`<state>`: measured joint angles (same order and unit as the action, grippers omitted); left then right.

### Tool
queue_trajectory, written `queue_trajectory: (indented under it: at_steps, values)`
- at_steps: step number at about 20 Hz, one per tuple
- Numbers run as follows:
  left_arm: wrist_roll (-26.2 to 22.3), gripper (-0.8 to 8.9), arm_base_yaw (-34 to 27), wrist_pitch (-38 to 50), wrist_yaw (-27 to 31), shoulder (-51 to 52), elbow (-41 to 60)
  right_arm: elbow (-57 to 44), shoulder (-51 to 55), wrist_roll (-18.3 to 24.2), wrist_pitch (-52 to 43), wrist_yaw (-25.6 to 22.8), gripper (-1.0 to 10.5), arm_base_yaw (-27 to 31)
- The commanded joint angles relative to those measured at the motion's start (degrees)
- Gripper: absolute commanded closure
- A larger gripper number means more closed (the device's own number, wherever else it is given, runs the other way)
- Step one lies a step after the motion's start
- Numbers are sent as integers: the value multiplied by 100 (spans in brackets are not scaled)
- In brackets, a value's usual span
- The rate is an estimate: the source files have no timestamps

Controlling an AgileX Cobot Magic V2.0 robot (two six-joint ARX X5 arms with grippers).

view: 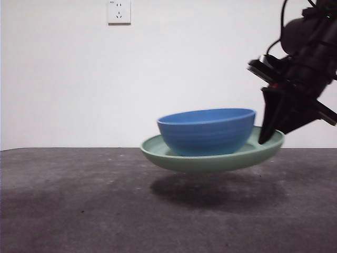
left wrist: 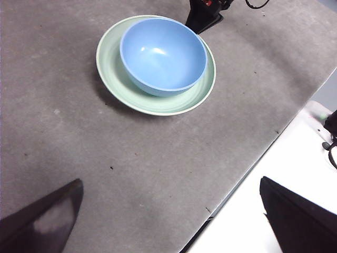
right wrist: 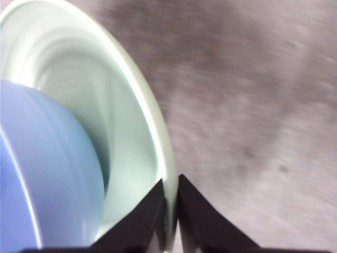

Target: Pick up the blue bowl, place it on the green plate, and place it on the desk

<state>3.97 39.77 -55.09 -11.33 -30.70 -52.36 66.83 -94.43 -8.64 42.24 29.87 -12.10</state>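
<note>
The blue bowl (view: 206, 130) sits inside the green plate (view: 210, 156), and the plate hangs above the desk (view: 79, 211) with a shadow under it. My right gripper (view: 271, 134) is shut on the plate's right rim, coming down from the upper right. The right wrist view shows its jaws pinching the plate's rim (right wrist: 167, 174), with the blue bowl (right wrist: 47, 174) just beside. In the left wrist view the bowl (left wrist: 163, 55) and plate (left wrist: 113, 68) lie far off, and my left gripper (left wrist: 168, 221) is open, high above the desk with nothing between its jaws.
A white wall with a socket (view: 119, 11) stands behind the desk. The left wrist view shows the desk's edge (left wrist: 253, 168) and a white surface (left wrist: 295, 153) beyond it, with cables at the side.
</note>
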Motion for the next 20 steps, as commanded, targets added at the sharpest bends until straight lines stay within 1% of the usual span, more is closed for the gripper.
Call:
queue_trajectory:
  at_steps: [1,3,6,8,12,16,19,20]
  values:
    - [9,188,37,52,20,-24,-57,116,-37,-404,-177,55,939,-273]
    - [-9,188,37,76,20,-24,-57,114,-39,-737,-439,-28,939,-568]
    - [-90,188,37,107,20,-24,-57,111,-155,-1189,-1078,-55,939,-1027]
    - [-96,188,37,107,20,-24,-57,111,-313,-1349,-1276,-52,939,-1239]
    - [-96,188,37,101,20,-24,-57,111,-721,-1335,-1268,-195,939,-1504]
    - [-92,188,37,68,20,-22,-57,111,-984,-1333,-1261,-247,939,-1526]
    - [-92,188,37,63,20,-22,-57,109,-1010,-1300,-1222,-496,939,-1526]
    - [-92,188,37,63,20,-22,-57,111,-1010,-1303,-1217,-483,938,-1526]
